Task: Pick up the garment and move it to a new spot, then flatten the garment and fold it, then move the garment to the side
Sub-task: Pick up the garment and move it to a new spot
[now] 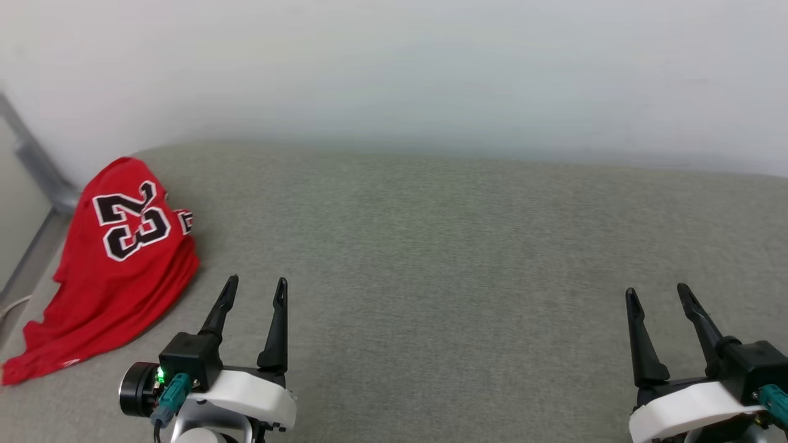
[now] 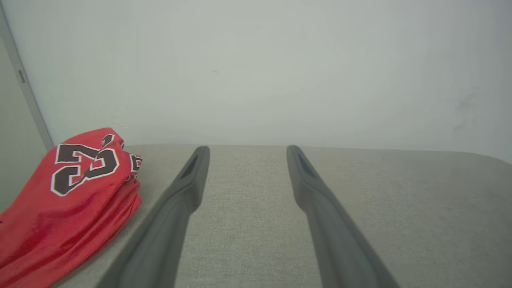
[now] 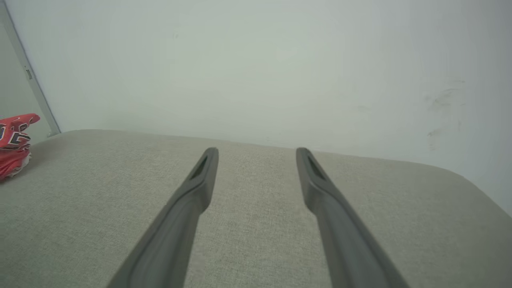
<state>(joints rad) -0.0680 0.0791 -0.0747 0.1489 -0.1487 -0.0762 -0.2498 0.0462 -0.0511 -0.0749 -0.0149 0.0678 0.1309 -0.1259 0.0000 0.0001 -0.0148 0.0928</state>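
The garment is a red jersey with a black, white-outlined 23, heaped in a crumpled pile at the far left of the grey cushioned surface. It rises to a peak near the wall and trails toward the front left edge. In the left wrist view the garment lies left of my fingers; in the right wrist view the garment peeks in at the left edge. My left gripper is open, just right of the pile and apart from it. My right gripper is open at the lower right, far from it.
A pale wall runs along the back of the surface. A grey metal frame post stands at the far left behind the garment, with a pale cable by the left edge. The surface's right corner is rounded.
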